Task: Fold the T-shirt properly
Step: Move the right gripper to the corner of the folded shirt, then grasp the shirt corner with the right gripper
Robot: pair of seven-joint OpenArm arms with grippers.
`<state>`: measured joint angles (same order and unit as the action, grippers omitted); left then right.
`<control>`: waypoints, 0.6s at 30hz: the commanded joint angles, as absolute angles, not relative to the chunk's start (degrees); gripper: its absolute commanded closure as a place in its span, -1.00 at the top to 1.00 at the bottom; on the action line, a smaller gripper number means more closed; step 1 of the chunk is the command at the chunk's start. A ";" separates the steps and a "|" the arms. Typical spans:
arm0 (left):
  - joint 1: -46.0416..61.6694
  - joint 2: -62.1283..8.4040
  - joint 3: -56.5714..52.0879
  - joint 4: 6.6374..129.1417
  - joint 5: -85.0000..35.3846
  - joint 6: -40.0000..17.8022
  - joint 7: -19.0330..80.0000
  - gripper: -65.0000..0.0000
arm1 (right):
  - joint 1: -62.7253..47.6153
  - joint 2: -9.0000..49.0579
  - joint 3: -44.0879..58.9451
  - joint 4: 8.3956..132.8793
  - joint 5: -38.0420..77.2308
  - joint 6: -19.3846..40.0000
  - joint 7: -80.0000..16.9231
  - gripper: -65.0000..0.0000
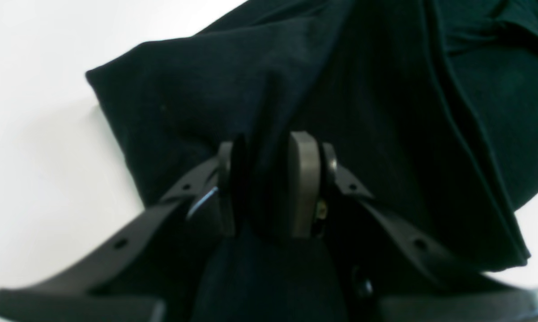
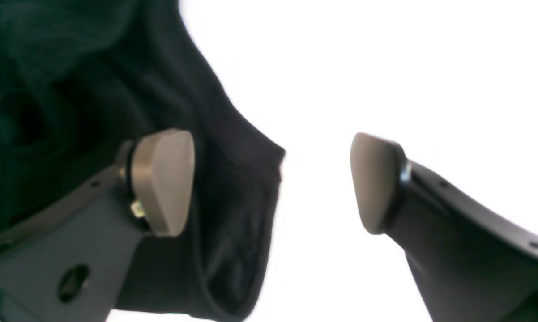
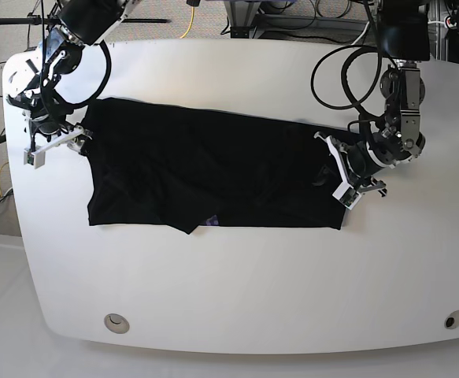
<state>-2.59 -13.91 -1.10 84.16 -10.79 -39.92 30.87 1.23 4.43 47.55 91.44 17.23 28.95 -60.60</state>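
I'm seeing the T-shirt [image 3: 205, 177] lying spread on the white surface [image 3: 253, 276], left tool [image 1: 269, 188] part open above its cloth, right tool [image 2: 271, 183] gaping wide beside a corner, cables [image 3: 292, 16] trailing behind.

A white table [image 3: 253, 276] with rounded corners; two round holes [image 3: 116, 320] near its front edge, one at each corner; cables [image 3: 292, 12] and a yellow cord [image 3: 190, 16] behind the table
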 commanded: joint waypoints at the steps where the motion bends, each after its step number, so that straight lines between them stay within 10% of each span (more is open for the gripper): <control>1: -3.39 -14.83 -1.43 85.01 -11.85 -40.00 30.33 -0.53 | 2.63 5.62 47.79 92.23 18.66 29.03 -59.32 0.58; 18: -3.14 -15.16 -1.55 84.51 -11.39 -40.00 30.50 -0.53 | 3.11 10.71 48.76 79.96 21.18 30.93 -58.34 0.57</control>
